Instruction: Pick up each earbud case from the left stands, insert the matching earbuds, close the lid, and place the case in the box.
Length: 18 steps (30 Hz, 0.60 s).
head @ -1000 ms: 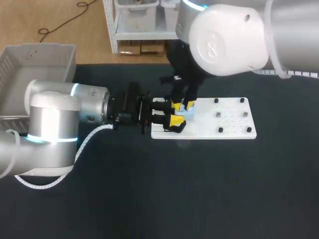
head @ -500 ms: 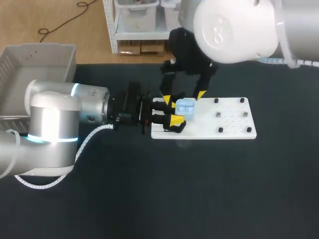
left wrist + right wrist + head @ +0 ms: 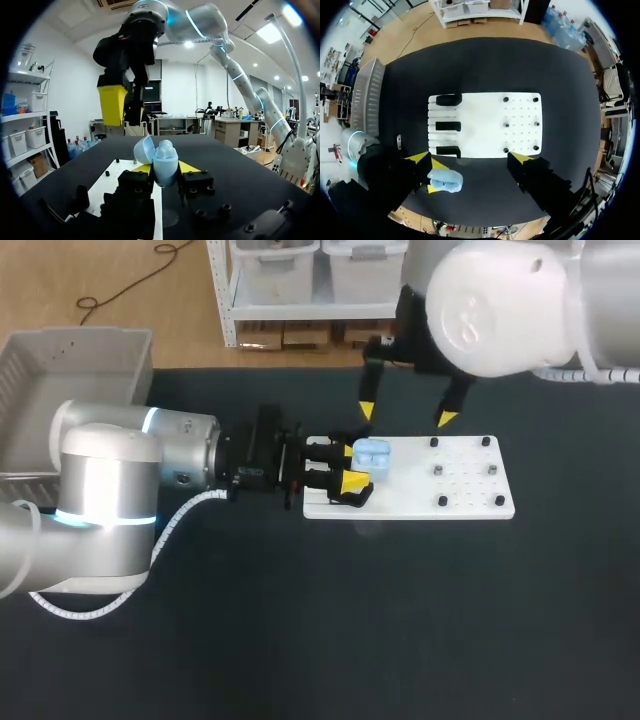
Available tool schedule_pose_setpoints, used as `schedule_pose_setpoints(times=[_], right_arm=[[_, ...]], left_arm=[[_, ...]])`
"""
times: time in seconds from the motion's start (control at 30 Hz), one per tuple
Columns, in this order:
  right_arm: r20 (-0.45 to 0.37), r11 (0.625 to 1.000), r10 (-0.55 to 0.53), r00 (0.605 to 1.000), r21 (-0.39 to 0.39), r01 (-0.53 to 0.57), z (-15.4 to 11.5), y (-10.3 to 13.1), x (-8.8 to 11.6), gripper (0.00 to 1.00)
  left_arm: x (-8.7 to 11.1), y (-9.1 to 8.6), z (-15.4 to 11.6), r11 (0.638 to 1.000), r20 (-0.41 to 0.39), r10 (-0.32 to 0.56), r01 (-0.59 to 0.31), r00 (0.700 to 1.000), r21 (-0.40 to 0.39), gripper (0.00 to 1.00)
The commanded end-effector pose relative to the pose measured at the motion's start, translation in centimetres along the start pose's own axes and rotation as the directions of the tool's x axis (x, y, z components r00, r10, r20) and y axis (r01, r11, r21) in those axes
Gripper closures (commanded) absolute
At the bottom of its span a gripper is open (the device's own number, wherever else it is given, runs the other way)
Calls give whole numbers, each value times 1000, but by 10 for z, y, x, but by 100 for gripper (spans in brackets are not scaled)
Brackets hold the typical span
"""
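My left gripper (image 3: 352, 468) is shut on a light blue earbud case (image 3: 372, 454), holding it over the left end of the white board (image 3: 450, 490). In the left wrist view the case (image 3: 164, 161) sits between the yellow fingertips (image 3: 188, 166) with its lid tipped open. My right gripper (image 3: 405, 414) hangs open above and behind the case, touching nothing. From the right wrist view the case (image 3: 445, 180) lies below that gripper (image 3: 470, 159), beside one of its wide-spread fingers. Three black stands (image 3: 448, 125) line the board's left end (image 3: 485, 125).
A grey box (image 3: 60, 365) stands at the table's back left corner, also seen as the box (image 3: 365, 97) from the right wrist. Small black pegs (image 3: 438, 470) stud the right half of the board. Dark table surface surrounds the board.
My right gripper opened, let go at the case, and rose away toward the back right. The left gripper kept still with the case.
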State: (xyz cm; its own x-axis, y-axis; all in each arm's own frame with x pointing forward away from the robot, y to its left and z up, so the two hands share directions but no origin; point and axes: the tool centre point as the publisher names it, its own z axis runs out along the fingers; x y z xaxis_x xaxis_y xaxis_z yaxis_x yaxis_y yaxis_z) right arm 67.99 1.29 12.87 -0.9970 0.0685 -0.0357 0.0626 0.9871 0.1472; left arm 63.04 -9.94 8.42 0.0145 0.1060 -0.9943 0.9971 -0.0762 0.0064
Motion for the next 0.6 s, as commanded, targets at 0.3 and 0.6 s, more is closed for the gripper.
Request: schedule_pose_setpoints(times=[0.3,0.6], right_arm=[[-93,999,3,996,39,1,25,-5,0,0],[-121,999,-6,993,36,11,18,-10,20,0]], left_arm=[[0,0,0,1000,-2,0,0,1000,0,100],[0,0,0,1000,-2,0,0,1000,0,100]])
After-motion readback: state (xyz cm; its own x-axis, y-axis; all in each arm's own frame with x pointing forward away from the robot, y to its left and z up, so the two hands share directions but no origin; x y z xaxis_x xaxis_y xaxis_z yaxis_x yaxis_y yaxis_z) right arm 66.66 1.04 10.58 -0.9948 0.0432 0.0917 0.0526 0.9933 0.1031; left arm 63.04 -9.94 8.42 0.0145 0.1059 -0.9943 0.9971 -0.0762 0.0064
